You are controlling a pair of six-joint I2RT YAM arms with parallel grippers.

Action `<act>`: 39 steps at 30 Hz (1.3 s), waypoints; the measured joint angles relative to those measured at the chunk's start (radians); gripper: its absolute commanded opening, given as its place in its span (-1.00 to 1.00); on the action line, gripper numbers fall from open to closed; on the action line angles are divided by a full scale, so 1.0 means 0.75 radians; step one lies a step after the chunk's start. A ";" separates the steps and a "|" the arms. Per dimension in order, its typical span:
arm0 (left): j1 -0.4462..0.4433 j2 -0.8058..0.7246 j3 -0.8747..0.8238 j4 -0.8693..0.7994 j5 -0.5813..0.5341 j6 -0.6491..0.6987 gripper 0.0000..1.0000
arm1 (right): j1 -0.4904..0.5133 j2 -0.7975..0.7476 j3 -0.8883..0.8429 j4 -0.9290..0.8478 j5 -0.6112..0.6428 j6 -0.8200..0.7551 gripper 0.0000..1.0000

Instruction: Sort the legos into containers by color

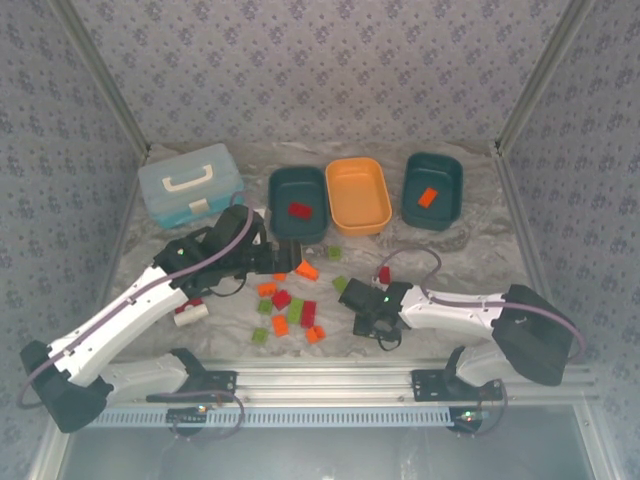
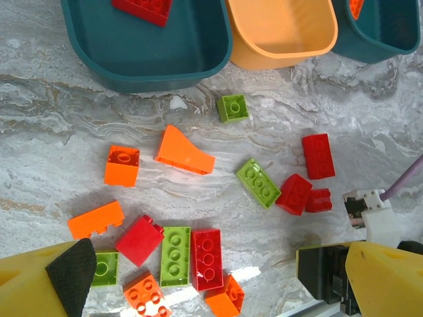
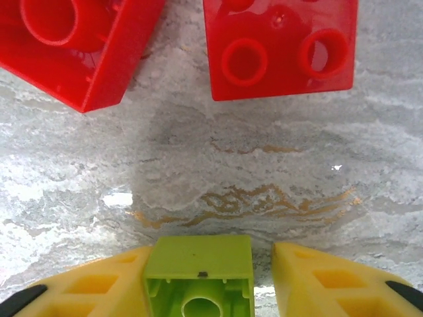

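Blue case (image 1: 190,185): far left on the desk (image 1: 480,260), beyond and to the left of the left gripper (image 1: 272,262) (image 2: 198,274).
White cylinder (image 1: 190,313): beside the left arm, behind its gripper.
Left gripper state: fingers (image 2: 39,287) spread wide, gripping nothing, poised over the scattered bricks.
Left teal tub (image 1: 298,228) (image 2: 142,66): just ahead of the left gripper, with one red brick (image 1: 300,210) (image 2: 142,10) lying inside.
Loose bricks (image 1: 283,298) (image 2: 207,259): red, orange and green, on the desk under the left gripper and between the two grippers.
Orange tub (image 1: 358,195) (image 2: 281,33): beyond the gap between the grippers.
Right gripper (image 1: 350,293) (image 3: 211,251): parted low over the desk, straddling a green brick (image 3: 198,271). One finger (image 3: 99,287) touches it and the other stands a sliver off.
Two red bricks (image 3: 281,46): on the desk just ahead of the right gripper.
Right teal tub (image 1: 432,215): beyond and to the right of the right gripper, with one orange brick (image 1: 428,197) inside.
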 measured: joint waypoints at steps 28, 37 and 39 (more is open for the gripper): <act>-0.022 -0.317 -0.295 0.010 0.021 -0.170 0.98 | -0.712 0.572 1.269 -0.134 0.045 -0.685 -0.44; -0.026 -0.324 -0.318 0.026 0.021 -0.200 0.98 | -0.835 1.109 1.605 -0.092 -0.040 -0.773 -0.43; -0.030 -0.324 -0.318 0.026 0.021 -0.201 0.98 | -0.849 1.187 1.652 -0.095 -0.049 -0.783 -0.43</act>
